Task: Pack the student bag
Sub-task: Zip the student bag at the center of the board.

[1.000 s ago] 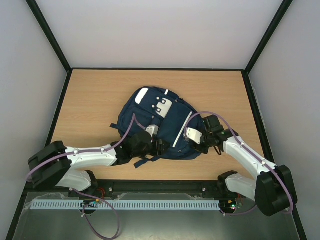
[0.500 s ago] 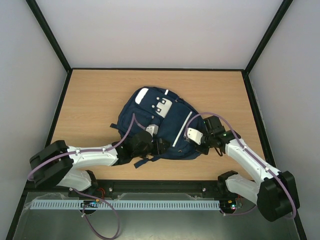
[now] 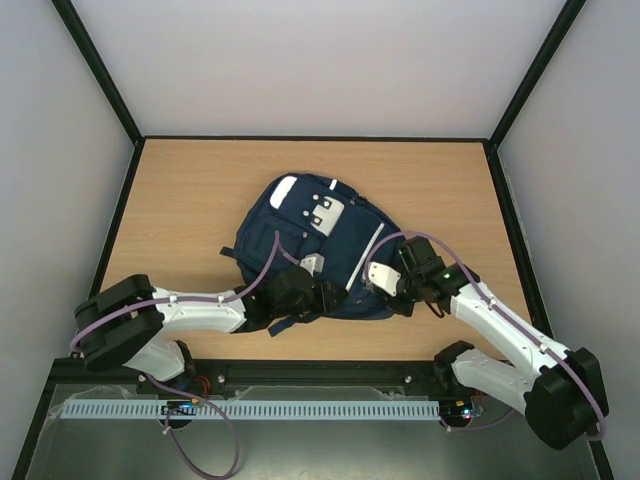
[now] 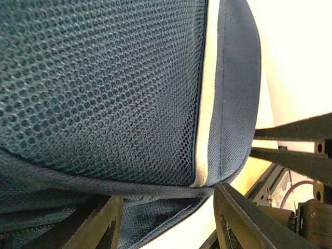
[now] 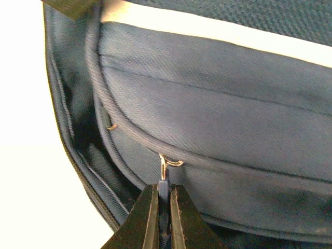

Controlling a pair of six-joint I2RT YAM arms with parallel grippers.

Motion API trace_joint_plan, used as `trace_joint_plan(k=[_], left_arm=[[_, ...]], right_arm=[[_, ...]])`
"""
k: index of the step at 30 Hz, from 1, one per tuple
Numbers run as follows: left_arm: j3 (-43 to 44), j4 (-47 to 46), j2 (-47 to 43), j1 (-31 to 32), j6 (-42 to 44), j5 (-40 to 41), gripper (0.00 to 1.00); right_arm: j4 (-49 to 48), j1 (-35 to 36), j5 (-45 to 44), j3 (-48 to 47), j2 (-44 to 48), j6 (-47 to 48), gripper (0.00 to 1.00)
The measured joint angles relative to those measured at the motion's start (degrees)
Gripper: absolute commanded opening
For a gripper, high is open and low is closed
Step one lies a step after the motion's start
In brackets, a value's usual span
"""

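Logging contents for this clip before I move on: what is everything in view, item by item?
student bag: one, navy with white stripes, lying mid-table
zip pull: one, metal loop with blue tab, on the bag's side seam
table: one, light wood, under the bag
walls: three, white, around the table
slotted strip: one, white, along the near edge
cables: two, purple, one along each arm
left gripper: one, black, at the bag's near edge, jaws apart with bag fabric between
right gripper: one, black, at the bag's right side, shut on the zip pull
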State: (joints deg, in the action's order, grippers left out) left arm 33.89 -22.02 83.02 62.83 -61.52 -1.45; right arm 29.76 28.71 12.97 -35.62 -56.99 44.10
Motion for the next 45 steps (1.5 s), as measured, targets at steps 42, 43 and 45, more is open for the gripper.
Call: trace_joint_plan(k=[42, 43, 45], left_arm=[[-7.80, 13.66, -17.77, -1.01, -1.44, 3.85, 0.02], [-8.11, 13.90, -18.27, -1.05, -1.40, 3.85, 0.02], [-8.48, 14.27, -19.08, -1.16, -1.07, 3.80, 0.02]], right_arm=[[0.72, -6.49, -5.75, -10.40, -15.98, -3.30, 0.01], [0.66, -7.19, -5.70, -11.02, -16.90, -3.06, 0.01], [0.37, -8.50, -5.73, -12.09, -18.43, -2.56, 0.01]])
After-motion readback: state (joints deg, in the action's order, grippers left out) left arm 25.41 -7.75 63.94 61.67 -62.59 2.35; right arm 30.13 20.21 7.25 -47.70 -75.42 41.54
